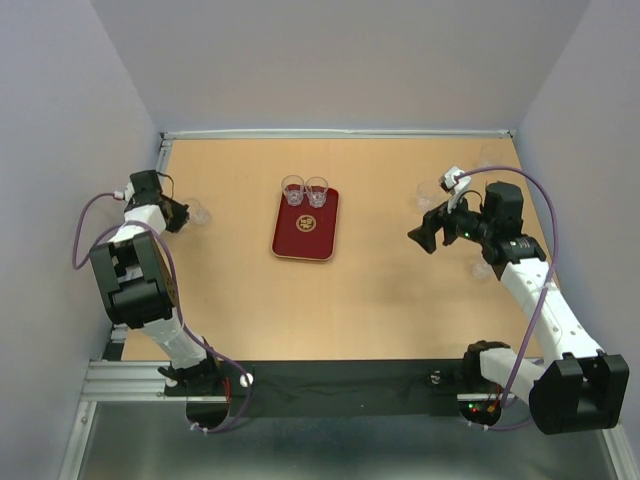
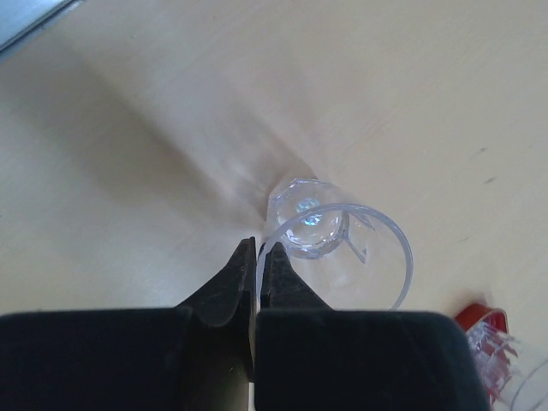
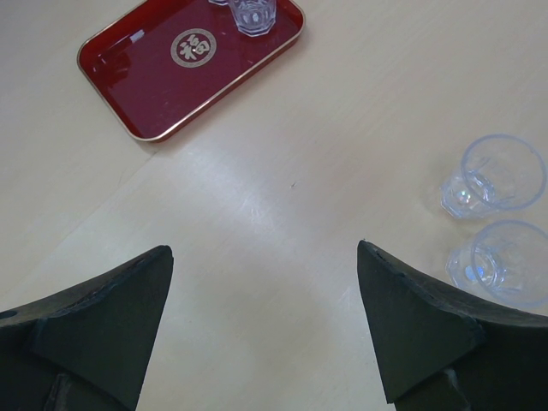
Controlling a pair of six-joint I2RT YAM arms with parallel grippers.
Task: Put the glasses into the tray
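Two tumblers (image 1: 292,189) sat on the tray (image 1: 295,242); left of it, the left end effector (image 2: 257,255) pinched a third tumbler (image 2: 310,228) by its rim; the right end effector (image 3: 264,248) gaped wide.

A pale wooden bench (image 1: 400,310) fills the middle of the room, its grain faint and its top matt. Three plain walls close it in: a back wall (image 1: 340,60), a left wall (image 1: 50,120) and a right wall (image 1: 590,100), all a flat greyish lavender with no windows or marks. A thin metal rail (image 1: 340,133) runs along the bench's far edge where it meets the back wall. A black strip (image 1: 350,385) covers the near edge, bordered on the left by a slotted aluminium frame (image 1: 115,385). Below lies a dull grey surface (image 1: 330,450). The light is soft and even, with blurred shadows and a mild sheen on the wood.
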